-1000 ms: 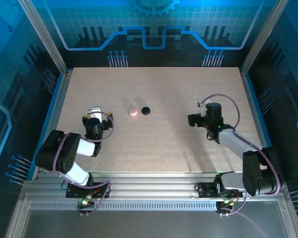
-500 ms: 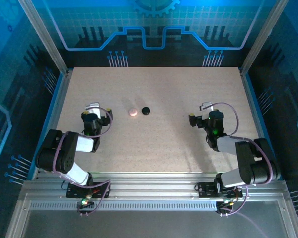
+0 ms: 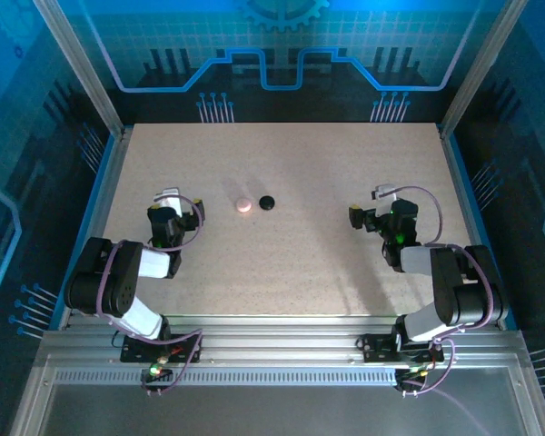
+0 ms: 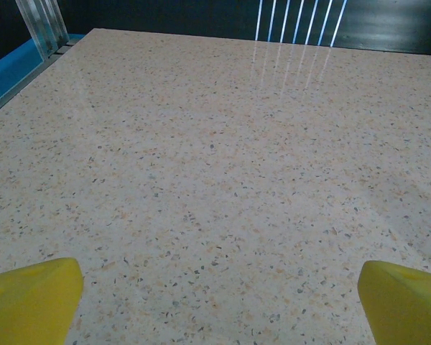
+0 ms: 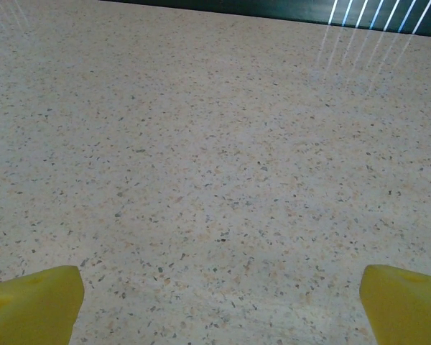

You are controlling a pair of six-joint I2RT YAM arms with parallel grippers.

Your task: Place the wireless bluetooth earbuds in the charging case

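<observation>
**Both tools spread wide, two round cases well apart from them**

Two small round pucks lie on the surface (image 3: 291,272) a little left of its middle, about halfway between the near and far edges. The pink round case (image 3: 244,205) and the black round case (image 3: 267,202) sit just beside each other, pink on the left. Both look smooth and coin-like. The wireless bluetooth earbuds are too small to make out from above, so I cannot tell whether any sit in or beside the cases.

The left tool (image 3: 180,202) is close to the left edge, level with the cases. The right tool (image 3: 371,203) is towards the right edge, at about the same depth. A stretch of speckled surface lies between each tool and the cases. Each tool's jaws stand apart and hold nothing. In the left wrist view the yellow fingertips (image 4: 30,300) sit in the bottom corners with bare surface between them, and the right wrist view shows yellow fingertips (image 5: 32,303) the same way.

The surface is pale beige stone-like material, flecked with grey and orange and glossy enough to reflect thin bars of light. A blue strip (image 3: 93,213) runs along the left edge. Ribbed aluminium rails (image 3: 272,350) line the near edge, where the arm bases are bolted. Purple cables (image 3: 433,211) loop around the wrists. The back wall (image 3: 282,54) is blue with a grid, circuit-like lines and a gear shape.
</observation>
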